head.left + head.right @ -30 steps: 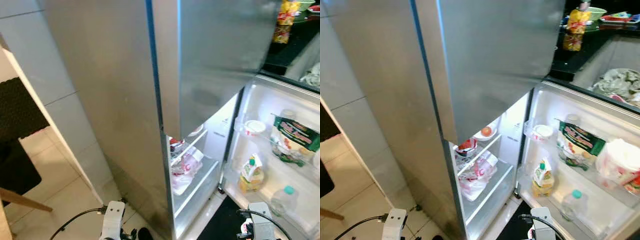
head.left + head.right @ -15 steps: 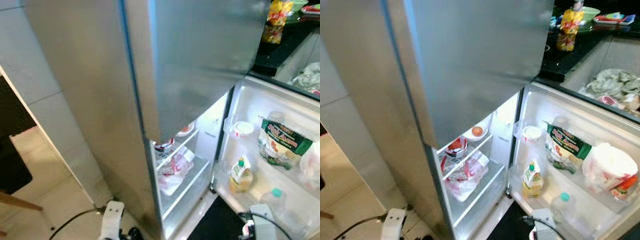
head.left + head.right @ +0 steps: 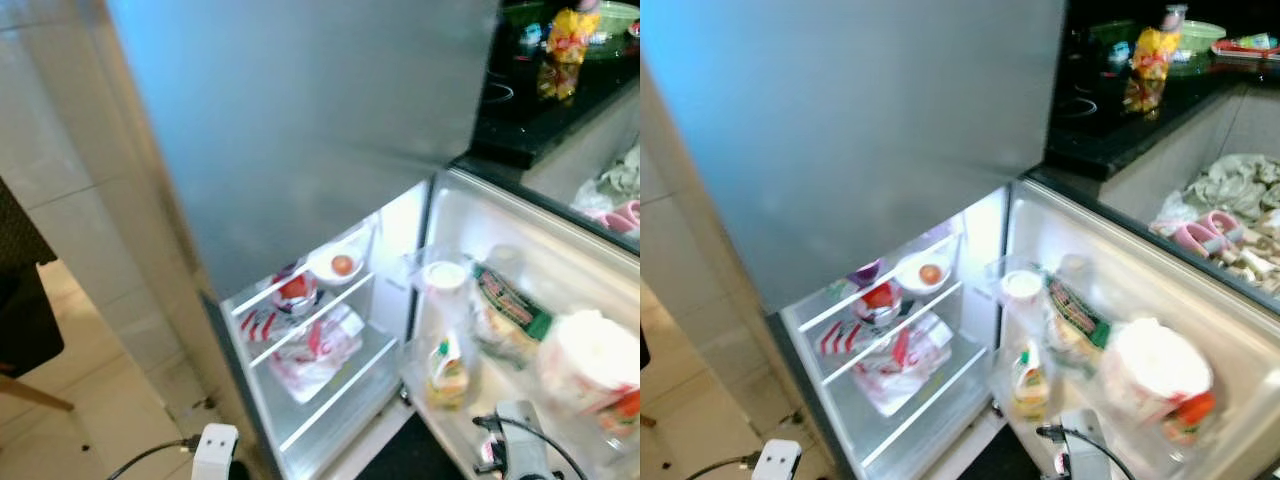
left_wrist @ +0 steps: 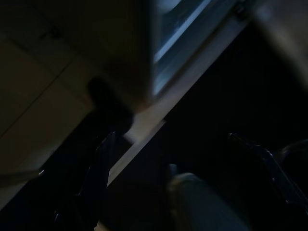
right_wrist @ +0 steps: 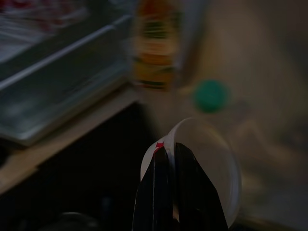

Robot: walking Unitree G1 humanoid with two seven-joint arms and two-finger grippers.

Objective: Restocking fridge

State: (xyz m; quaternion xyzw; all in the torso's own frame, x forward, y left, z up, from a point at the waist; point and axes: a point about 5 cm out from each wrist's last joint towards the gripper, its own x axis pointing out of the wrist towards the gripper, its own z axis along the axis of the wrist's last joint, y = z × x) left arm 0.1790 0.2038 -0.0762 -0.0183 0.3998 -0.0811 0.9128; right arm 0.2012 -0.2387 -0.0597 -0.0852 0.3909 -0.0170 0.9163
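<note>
**Fridge open, right gripper clamped on a white cup**

Fridge (image 3: 300, 150) stands with its lower door (image 3: 1200, 300) swung wide. From the left: the left gripper (image 4: 144, 202) hangs low in shadow by the fridge's foot, and I cannot tell how its fingers stand. Inside, a red-printed bag (image 3: 895, 365) lies on a shelf, a bowl with a tomato (image 3: 929, 273) above it. The door rack carries a yellow bottle (image 3: 1030, 385) and a green packet (image 3: 1075, 315). The right gripper (image 5: 171, 154) is closed on a white cup (image 5: 211, 163), low before the door.
</note>
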